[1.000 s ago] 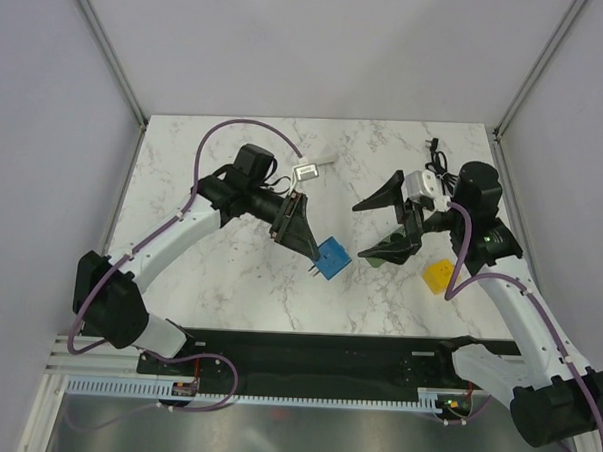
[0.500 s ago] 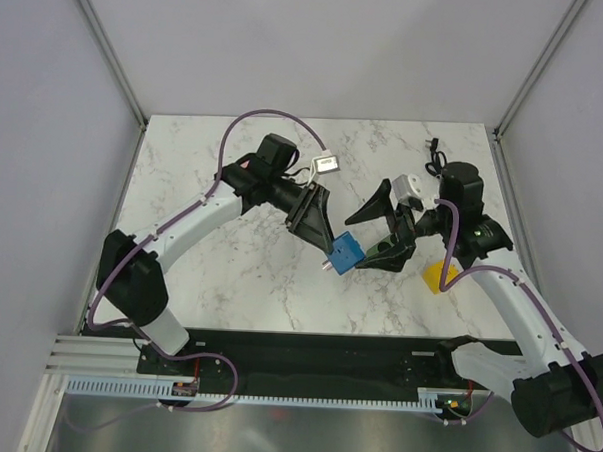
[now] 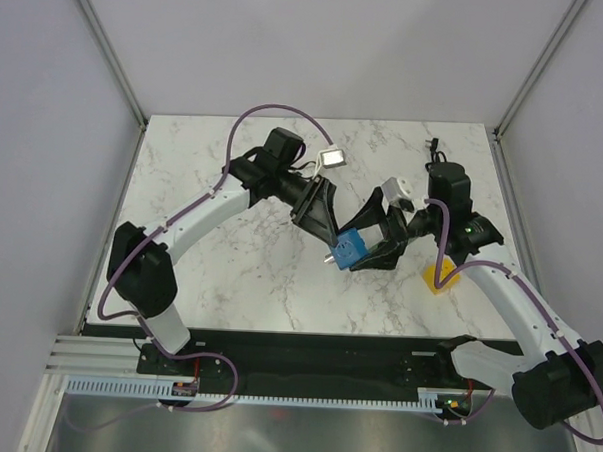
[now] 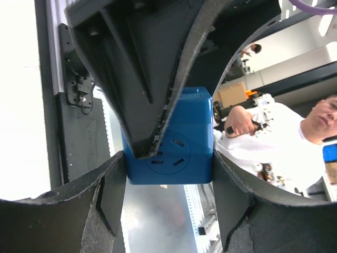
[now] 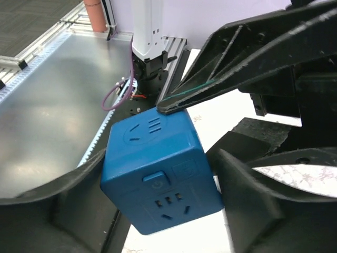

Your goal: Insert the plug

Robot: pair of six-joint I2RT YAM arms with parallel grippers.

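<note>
Left jaws clamp the plug (image 3: 351, 250); right jaws flank it.

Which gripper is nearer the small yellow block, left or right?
Right. The right gripper is just left of the small yellow block; the left gripper is farther left, beyond the bright-blue cube plug.

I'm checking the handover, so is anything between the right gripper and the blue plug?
Nothing visible. The blue plug sits directly between the spread fingers of the right gripper, while the left gripper clamps it on its other faces.
</note>
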